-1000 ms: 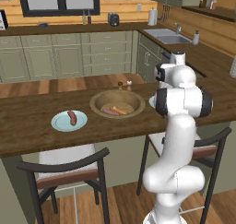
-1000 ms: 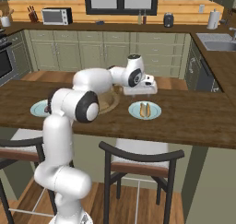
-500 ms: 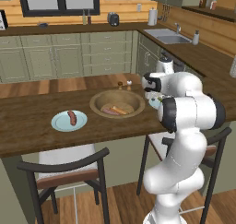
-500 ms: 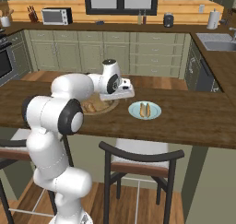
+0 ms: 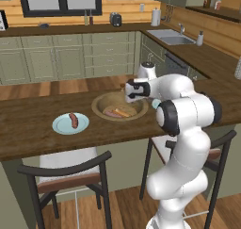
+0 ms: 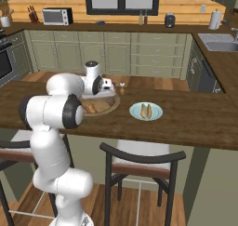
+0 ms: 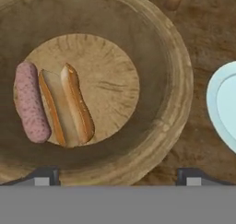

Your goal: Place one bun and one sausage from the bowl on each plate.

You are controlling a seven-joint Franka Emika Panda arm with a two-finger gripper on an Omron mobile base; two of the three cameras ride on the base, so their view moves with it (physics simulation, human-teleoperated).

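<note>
Fingers (image 7: 117, 174) stand wide apart and hold nothing, as I read it from the hand view, where the two dark tips sit at the near rim of the bowl (image 7: 177, 87). Within the bowl I see a sausage (image 7: 30, 103) lying against a split bun (image 7: 64, 105), both left of the bowl's centre. A pale-blue plate (image 7: 221, 103) shows at the right edge, just beside the bowl and apart from it.

From the left base view, the fingers (image 5: 128, 94) hover over the right part of the bowl (image 5: 101, 101), which sits mid-bench (image 5: 28, 134). Left of the bowl a plate (image 5: 61, 126) carries one sausage (image 5: 73, 120).

From the right base view, the other plate (image 6: 135, 111) lies to the right of the bowl (image 6: 109, 106) and carries a bun (image 6: 146, 110). Two small shakers (image 6: 122, 85) stand behind the bowl.
</note>
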